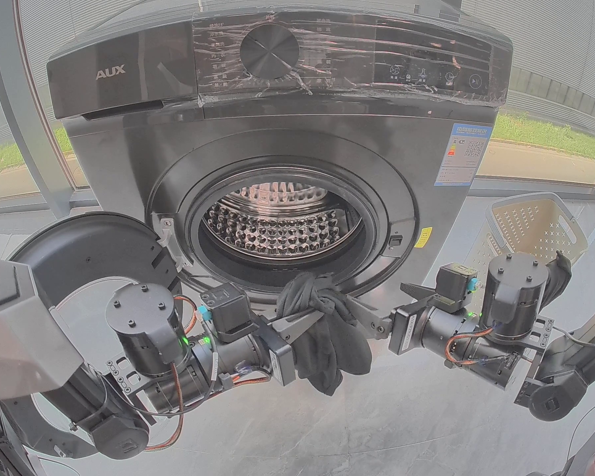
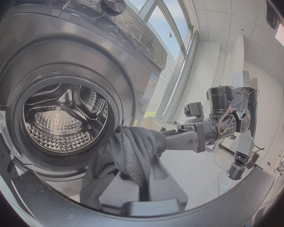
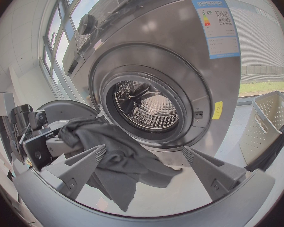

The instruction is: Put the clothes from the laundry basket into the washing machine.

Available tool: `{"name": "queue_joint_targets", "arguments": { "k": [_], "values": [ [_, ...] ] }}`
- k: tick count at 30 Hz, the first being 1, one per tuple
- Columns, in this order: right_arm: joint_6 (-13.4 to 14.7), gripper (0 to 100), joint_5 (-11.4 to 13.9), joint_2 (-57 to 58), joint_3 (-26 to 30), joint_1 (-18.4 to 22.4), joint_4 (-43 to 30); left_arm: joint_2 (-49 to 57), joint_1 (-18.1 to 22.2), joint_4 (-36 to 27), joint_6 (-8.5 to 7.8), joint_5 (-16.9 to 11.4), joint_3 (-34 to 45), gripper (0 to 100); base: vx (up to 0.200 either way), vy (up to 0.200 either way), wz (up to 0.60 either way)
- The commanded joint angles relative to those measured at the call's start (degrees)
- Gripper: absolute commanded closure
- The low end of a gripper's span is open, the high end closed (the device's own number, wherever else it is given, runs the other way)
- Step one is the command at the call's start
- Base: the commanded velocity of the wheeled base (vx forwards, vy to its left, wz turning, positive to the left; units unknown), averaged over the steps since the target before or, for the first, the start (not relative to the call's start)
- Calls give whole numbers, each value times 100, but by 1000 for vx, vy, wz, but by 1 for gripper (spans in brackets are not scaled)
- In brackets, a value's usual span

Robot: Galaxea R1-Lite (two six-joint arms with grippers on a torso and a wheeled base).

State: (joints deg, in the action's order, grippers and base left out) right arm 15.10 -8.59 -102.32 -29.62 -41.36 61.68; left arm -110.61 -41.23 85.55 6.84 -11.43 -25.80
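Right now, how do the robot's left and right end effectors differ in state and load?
The left end effector is shut on the dark garment; the right end effector is open, gripping nothing. Cloth drapes over the left one; the right one's fingers spread wide. Both sit in front of the washing machine.

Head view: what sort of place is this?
Likely a laundry corner of a glass-walled room: a front-loading washing machine with its door open, a laundry basket on the floor beside it, and big windows behind.
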Motion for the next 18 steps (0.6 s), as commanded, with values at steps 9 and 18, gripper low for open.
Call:
{"name": "queue_joint_targets", "arguments": {
  "k": [9,18],
  "values": [
    [-34,0,7,-16,457,58,-104,-14,115,225,327,238,-312,100,0,0,0],
    [-25,0,16,-96,510,-12,-227,-5,106,216,678,730,-637,100,0,0,0]
  ]
}}
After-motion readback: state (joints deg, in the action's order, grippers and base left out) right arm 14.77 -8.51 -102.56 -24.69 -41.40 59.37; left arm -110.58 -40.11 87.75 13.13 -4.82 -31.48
